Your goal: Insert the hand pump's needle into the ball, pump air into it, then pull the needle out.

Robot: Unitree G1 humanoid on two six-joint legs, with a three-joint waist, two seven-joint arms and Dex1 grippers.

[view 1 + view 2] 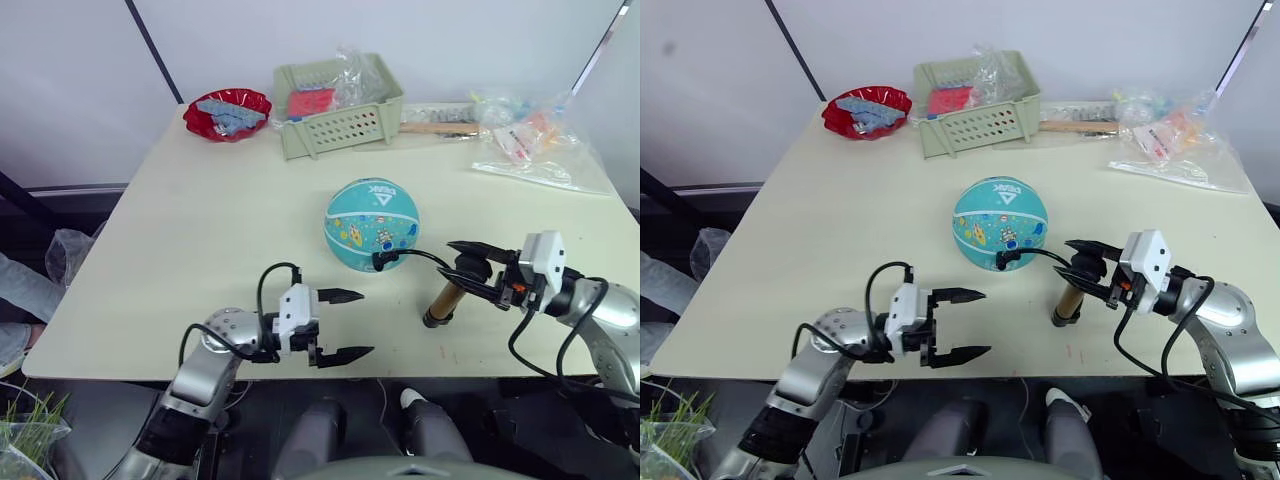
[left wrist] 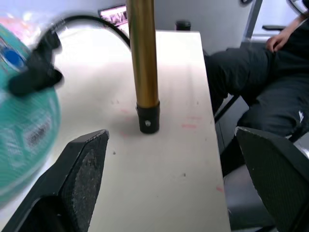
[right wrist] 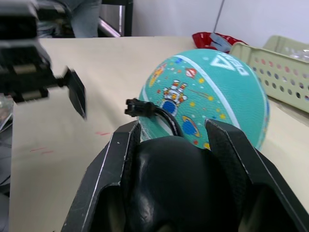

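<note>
Needle work first: ball [image 1: 371, 224] sits mid-table, hose end against its near side. Right gripper [image 1: 478, 268] clamps the hand pump [image 1: 443, 302] handle beside the ball; left gripper [image 1: 345, 324], spread empty, should brace the ball.

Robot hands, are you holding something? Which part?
The right gripper holds the hand pump by its black handle at the top, its base on the table. The left gripper is open, holding nothing.

One ball [image 1: 371, 224], one hand pump [image 1: 443, 300], two claws [image 1: 343, 324] [image 1: 470, 266].
</note>
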